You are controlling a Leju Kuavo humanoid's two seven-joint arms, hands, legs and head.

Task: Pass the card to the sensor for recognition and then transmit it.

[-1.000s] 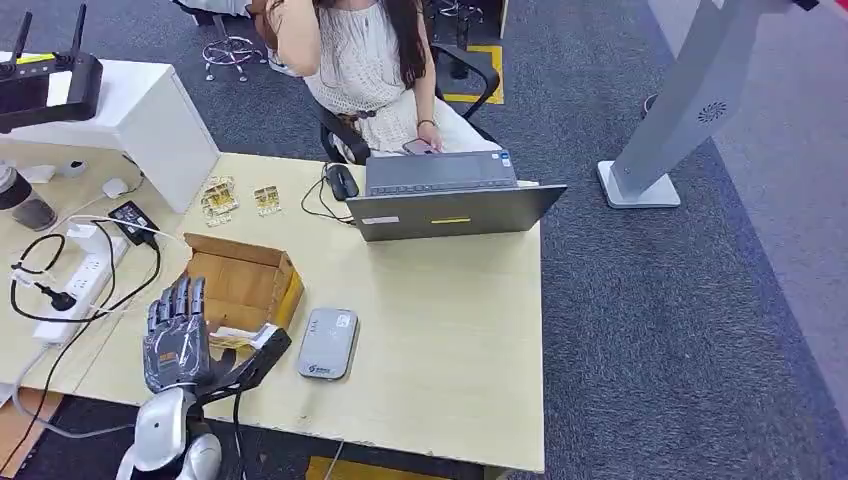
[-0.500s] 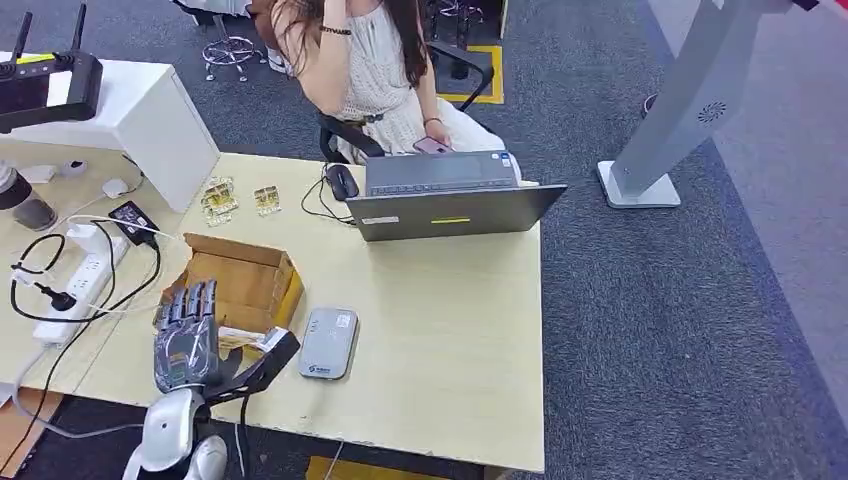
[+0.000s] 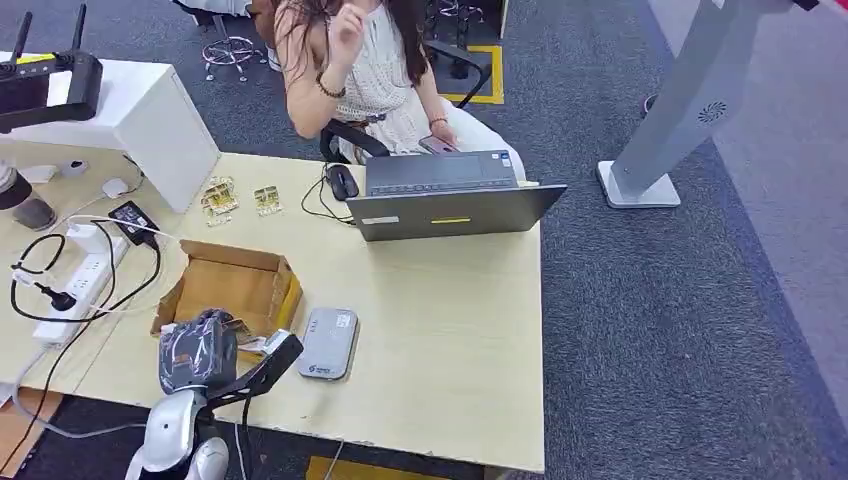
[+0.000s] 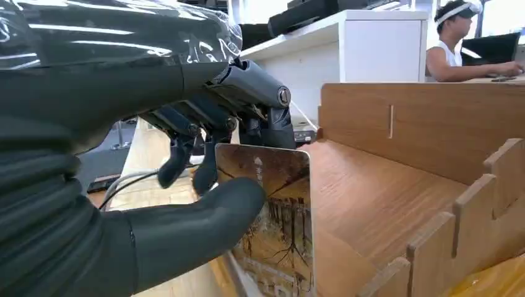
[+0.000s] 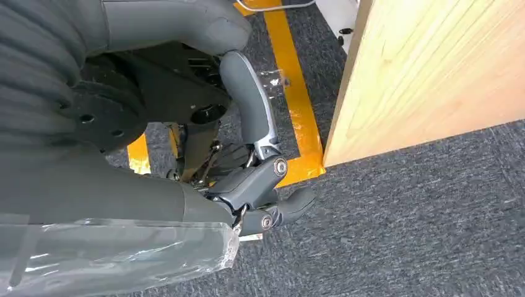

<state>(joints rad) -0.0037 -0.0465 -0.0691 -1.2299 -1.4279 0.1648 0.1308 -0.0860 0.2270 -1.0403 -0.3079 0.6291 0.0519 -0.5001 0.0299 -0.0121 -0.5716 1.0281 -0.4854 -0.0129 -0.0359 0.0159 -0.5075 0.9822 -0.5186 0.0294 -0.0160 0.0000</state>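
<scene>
Here the left hand [image 3: 197,350] is closed over the near edge of the open brown cardboard box [image 3: 232,288], its grey thumb and dark fingers [image 4: 207,176] pinching the thin rectangular card printed with a sepia tree scene [image 4: 272,229]; the card stands upright just inside the box's near wall, and the wrist view cannot settle whether its lower edge rests on the box floor or not. The step in hand, as I judge it, is lifting the card out; the grip looks to sit on one side of the card rather than across its middle, so a straight, slow rise would keep it from swivelling between thumb and fingers; any sideways drag risks catching the notched cardboard dividers [image 4: 477,210] nearby. The flat grey rounded card sensor [image 3: 328,343] lies on the pale wooden desk [image 3: 450,340] just beside the box on the hand's inner side; once clear of the wall, the card should be turned flat and brought face-down over it, held level and near enough to read. The right hand [image 5: 260,192] hangs beside the desk above grey carpet, fingers loosely curled with nothing in them. A person [image 3: 370,60] sits across the desk behind a grey laptop [image 3: 450,195]; the hand-over probably goes that way, so the route should pass clear of the laptop lid.
</scene>
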